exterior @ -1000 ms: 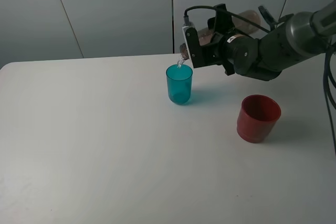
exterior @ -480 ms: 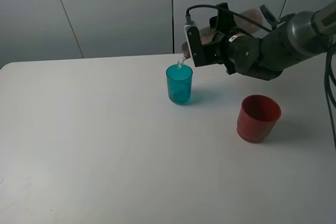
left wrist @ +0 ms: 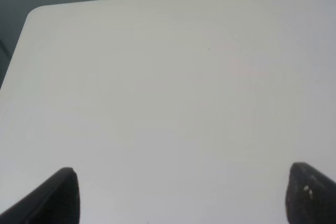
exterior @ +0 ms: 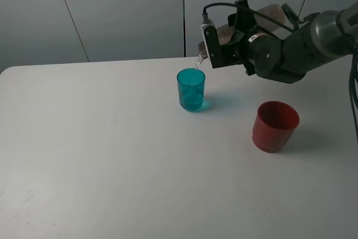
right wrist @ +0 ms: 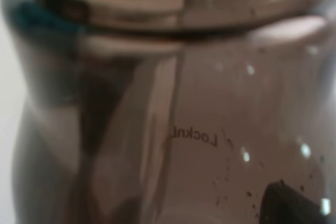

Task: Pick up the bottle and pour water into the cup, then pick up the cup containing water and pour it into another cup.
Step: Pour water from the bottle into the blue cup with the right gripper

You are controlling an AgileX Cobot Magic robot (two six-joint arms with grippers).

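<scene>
My right gripper (exterior: 232,40) is clamped on the bottle (exterior: 271,14), tipped at the upper middle of the frame. Water (exterior: 198,62) falls into the blue cup (exterior: 191,89) just below. Pouring that into the red cup (exterior: 275,125), lower right, is not done yet. My left gripper (left wrist: 184,203) is wide apart and empty.

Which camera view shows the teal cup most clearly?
The exterior high view: the teal cup stands whole and upright. The right wrist view gives only a blurred teal patch through the bottle; the left wrist view shows none.
</scene>
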